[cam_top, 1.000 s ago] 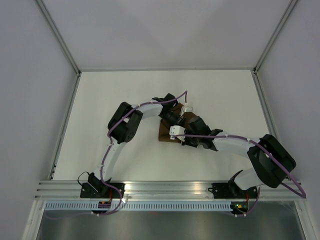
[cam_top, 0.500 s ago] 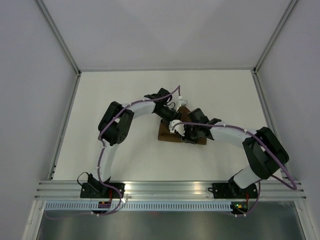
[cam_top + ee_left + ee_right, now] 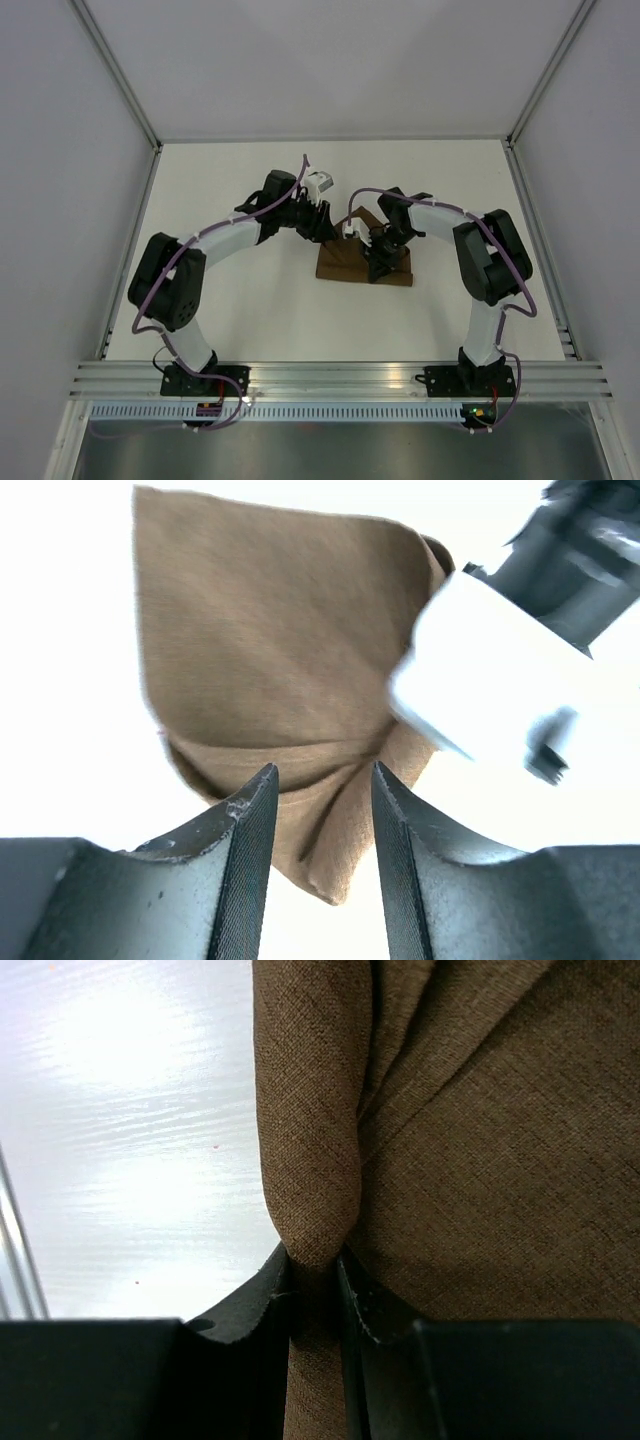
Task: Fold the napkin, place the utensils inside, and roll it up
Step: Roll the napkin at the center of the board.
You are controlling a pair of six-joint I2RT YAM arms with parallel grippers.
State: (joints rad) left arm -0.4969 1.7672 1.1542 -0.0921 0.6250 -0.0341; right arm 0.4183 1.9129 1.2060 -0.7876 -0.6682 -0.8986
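Observation:
The dark brown napkin (image 3: 338, 266) lies folded and bunched in the middle of the white table. My right gripper (image 3: 376, 258) is down on it and shut on a raised fold of the cloth (image 3: 312, 1140), which runs up between the jaws (image 3: 314, 1260). My left gripper (image 3: 323, 226) is open just left of the napkin's far corner. In the left wrist view the napkin (image 3: 270, 650) fills the space ahead, and a loose corner hangs in line with the gap between the open fingers (image 3: 322, 772). No utensils show in any view.
The right wrist's white camera block (image 3: 480, 670) sits close to the right of the left gripper. The table is walled by white panels with metal posts (image 3: 128, 95). An aluminium rail (image 3: 340, 378) runs along the near edge.
The left arm has swung out to the left and its gripper has come off the napkin. The right arm has kept its gripper in place and still pinches a fold of the cloth.

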